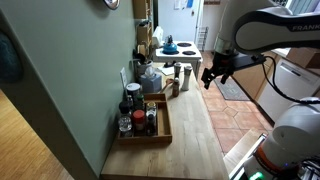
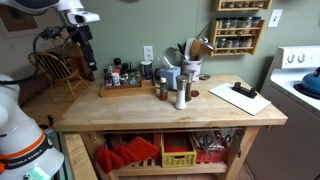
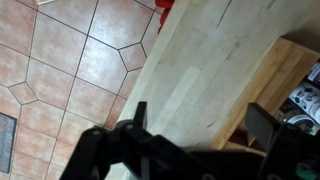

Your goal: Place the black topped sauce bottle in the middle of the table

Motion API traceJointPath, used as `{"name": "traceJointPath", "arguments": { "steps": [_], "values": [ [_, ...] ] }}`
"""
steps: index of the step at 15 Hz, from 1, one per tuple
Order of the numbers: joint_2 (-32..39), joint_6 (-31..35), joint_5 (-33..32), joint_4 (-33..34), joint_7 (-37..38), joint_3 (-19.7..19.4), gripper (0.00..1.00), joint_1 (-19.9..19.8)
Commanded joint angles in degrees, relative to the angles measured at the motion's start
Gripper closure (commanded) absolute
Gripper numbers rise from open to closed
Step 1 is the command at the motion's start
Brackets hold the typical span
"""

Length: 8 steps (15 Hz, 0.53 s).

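The pale wooden table shows in both exterior views and in the wrist view. A brown wooden tray at the wall side holds several bottles and jars, among them a black-topped bottle. The tray also shows in an exterior view, and its edge shows in the wrist view. My gripper hangs in the air above the table's outer edge, apart from the tray. It also shows in an exterior view. In the wrist view the gripper is open and empty.
Grinders stand mid-table, and a utensil holder stands at the back against the wall. A clipboard with paper lies at one end. A spice rack hangs on the wall. A stove, a chair and tiled floor surround the table.
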Motion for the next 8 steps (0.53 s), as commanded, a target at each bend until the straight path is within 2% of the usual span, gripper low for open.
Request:
{"name": "traceJointPath", "arguments": {
  "steps": [1, 4, 8],
  "values": [
    [7.86, -5.0, 4.61, 7.08, 9.37, 5.82, 0.0, 0.48],
    [11.74, -6.25, 7.07, 11.07, 19.76, 12.56, 0.0, -0.23],
    [16.54, -5.69, 9.6, 15.86, 35.83, 18.09, 0.0, 0.64]
  ]
}}
